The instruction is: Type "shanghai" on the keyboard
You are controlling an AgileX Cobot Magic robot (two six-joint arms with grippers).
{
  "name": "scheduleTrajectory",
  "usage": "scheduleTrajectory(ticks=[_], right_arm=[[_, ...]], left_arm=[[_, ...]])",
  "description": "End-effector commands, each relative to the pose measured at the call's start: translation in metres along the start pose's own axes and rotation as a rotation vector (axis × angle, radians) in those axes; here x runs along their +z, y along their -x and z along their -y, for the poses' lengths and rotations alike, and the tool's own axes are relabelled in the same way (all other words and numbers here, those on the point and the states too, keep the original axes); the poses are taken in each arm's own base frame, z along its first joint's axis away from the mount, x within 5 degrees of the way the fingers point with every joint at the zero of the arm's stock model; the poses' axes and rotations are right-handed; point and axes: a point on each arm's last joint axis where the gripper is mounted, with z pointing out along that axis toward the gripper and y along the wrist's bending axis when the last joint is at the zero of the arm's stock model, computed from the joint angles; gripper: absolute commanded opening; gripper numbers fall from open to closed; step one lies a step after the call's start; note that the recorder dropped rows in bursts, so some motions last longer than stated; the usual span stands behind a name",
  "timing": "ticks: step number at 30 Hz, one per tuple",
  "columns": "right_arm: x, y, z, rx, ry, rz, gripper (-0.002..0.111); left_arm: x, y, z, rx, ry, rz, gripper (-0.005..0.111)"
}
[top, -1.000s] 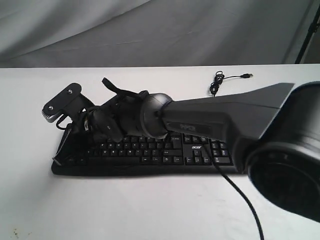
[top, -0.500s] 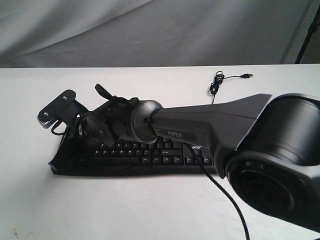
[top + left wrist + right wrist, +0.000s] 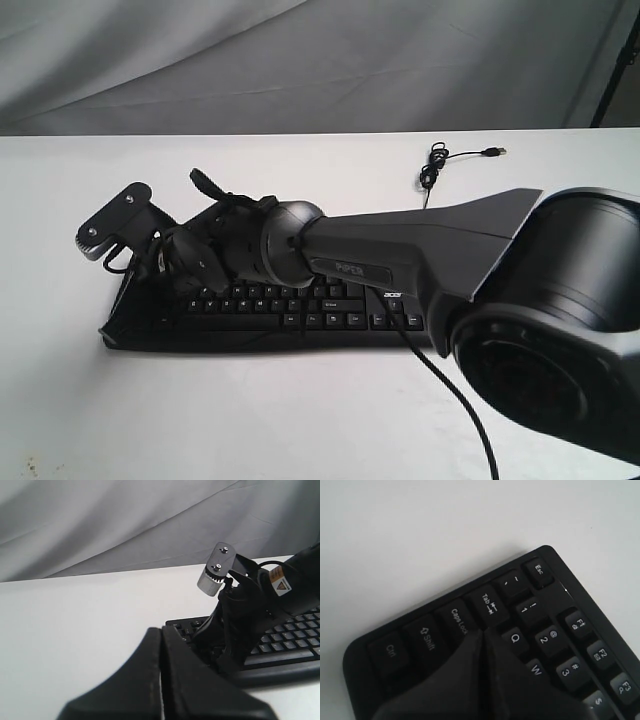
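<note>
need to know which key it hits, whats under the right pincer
The shut right pincer points its tip over the keyboard where Caps Lock meets Tab, with Q beside it. The keys it covers, and whether it touches one, cannot be seen.

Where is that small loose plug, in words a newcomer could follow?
Start at the black keyboard on the white table. Beyond its right side, toward the grey cloth, a thin black cable bunches into a small tangle; the plug lies at its free end. Unlike the thicker cable on the robot arm, it rests flat on the table.
</note>
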Motion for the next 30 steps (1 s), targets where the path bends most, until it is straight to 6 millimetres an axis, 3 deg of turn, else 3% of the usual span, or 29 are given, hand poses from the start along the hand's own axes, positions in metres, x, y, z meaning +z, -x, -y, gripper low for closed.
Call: scheduleTrajectory(ticks=[1, 30], right_arm=[[-0.0014, 0.0007, -0.0003, -0.017, 0.004, -0.013, 0.000], [-0.0014, -0.0013, 0.0003, -0.028, 0.007, -0.034, 0.000]], left_arm=[[0.0001, -0.0008, 0.0002, -0.001, -0.003, 0.004, 0.000], [0.0001, -0.0008, 0.0002, -0.001, -0.003, 0.004, 0.000]])
